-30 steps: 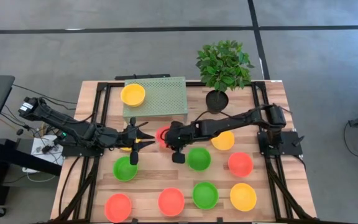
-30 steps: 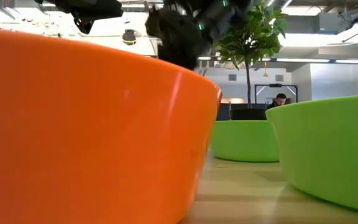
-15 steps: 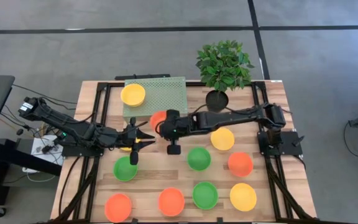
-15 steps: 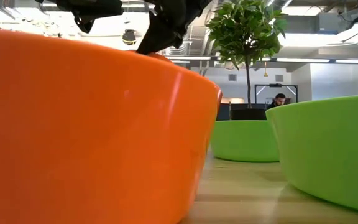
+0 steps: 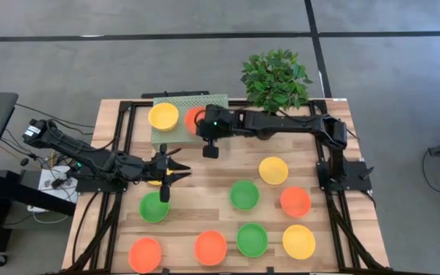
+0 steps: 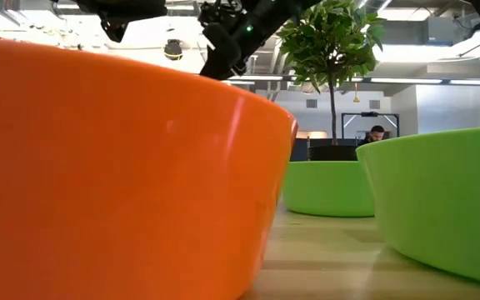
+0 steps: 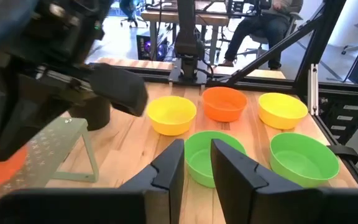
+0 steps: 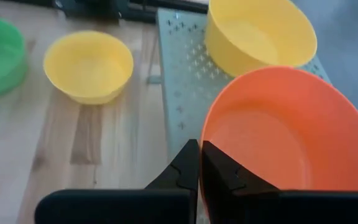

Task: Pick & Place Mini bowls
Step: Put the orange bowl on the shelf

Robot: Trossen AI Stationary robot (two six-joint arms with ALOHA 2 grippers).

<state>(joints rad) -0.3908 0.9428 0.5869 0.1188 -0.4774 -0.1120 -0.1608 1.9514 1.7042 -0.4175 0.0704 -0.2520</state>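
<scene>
Now that the right gripper (image 5: 205,124), closed on the rim of an orange-red bowl (image 8: 284,140), has carried it from mid-table to above the perforated rack (image 5: 216,107) beside the yellow bowl (image 5: 163,116), release seems the next step, while the left gripper (image 5: 176,169) waits slightly open.

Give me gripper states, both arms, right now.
Left gripper: open, empty, over the table.
Right gripper: shut on the red bowl, over the rack.

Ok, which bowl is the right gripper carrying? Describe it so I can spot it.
Find the pale green perforated rack beside the potted plant. Over it, next to a yellow bowl, the right gripper pinches an orange-red bowl, the only bowl held.
</scene>
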